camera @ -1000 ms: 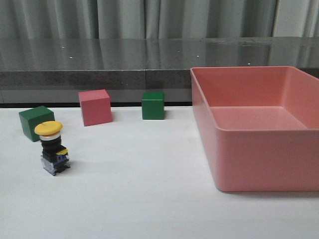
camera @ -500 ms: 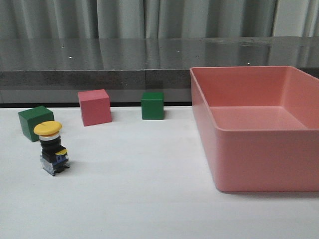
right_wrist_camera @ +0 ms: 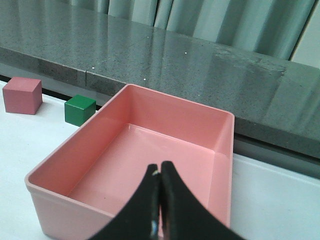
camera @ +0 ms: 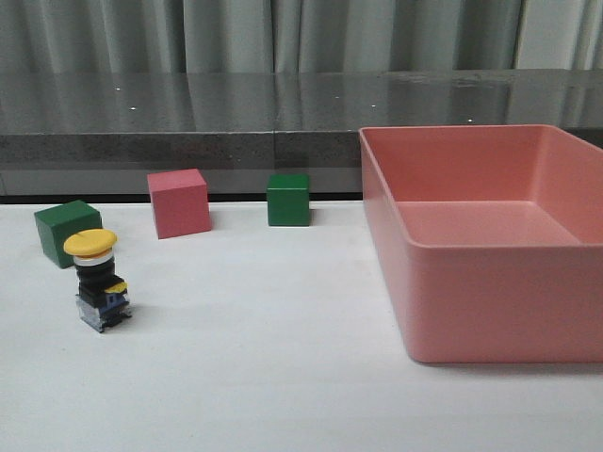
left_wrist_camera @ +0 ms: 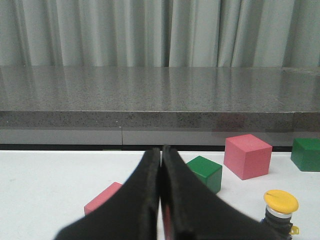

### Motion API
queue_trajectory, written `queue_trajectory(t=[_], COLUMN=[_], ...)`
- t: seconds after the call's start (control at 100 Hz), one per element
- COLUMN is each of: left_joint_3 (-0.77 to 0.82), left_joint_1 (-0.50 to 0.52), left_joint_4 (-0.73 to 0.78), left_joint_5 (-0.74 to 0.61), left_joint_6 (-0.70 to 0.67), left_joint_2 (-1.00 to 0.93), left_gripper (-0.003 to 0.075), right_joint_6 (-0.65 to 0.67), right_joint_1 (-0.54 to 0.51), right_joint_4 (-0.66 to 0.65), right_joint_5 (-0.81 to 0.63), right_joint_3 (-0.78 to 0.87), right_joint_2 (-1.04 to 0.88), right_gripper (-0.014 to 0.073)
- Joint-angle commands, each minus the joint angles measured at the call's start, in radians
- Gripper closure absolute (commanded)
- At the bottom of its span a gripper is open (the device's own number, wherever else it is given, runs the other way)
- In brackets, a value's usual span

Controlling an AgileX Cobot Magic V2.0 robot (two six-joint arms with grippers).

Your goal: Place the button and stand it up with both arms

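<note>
The button (camera: 97,281) stands upright on the white table at the left, yellow cap up, bluish-clear base down. It also shows in the left wrist view (left_wrist_camera: 280,209), at the frame's edge. My left gripper (left_wrist_camera: 161,150) is shut and empty, held above the table, apart from the button. My right gripper (right_wrist_camera: 160,166) is shut and empty, held in front of the pink bin (right_wrist_camera: 150,145). Neither arm shows in the front view.
A green cube (camera: 67,232) stands just behind the button. A pink cube (camera: 179,202) and a second green cube (camera: 288,199) stand farther back. The large pink bin (camera: 452,282) fills the right. A flat pink block (left_wrist_camera: 102,199) lies by my left gripper.
</note>
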Motion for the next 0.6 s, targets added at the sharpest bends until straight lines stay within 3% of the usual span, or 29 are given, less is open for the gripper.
queue_trajectory(t=[0.0,0.24,0.46,0.59], left_joint_3=[0.045,0.045,0.045,0.045], left_joint_1=[-0.001,-0.001,-0.001,-0.001], left_joint_4=[-0.002,-0.002,-0.002,-0.002], left_joint_5=[-0.087,-0.087,-0.087,-0.087], left_joint_6=[-0.010,-0.010,-0.010,-0.010], left_joint_2=[-0.032,-0.032,-0.032,-0.032], left_gripper=[0.0740,0.0740,0.0740,0.0740], right_joint_6=[0.001,0.010,0.335,0.423], right_joint_1=[-0.007,-0.007,-0.007,-0.007], right_joint_4=[0.011,-0.012,-0.143,-0.185], right_joint_5=[-0.071,-0.087,-0.296,-0.338], right_joint_3=[-0.029,-0.022,0.101,0.203], right_joint_2=[0.008,0.007,-0.052,-0.136], right_gripper=[0.0655,0.0655,0.0655,0.0655])
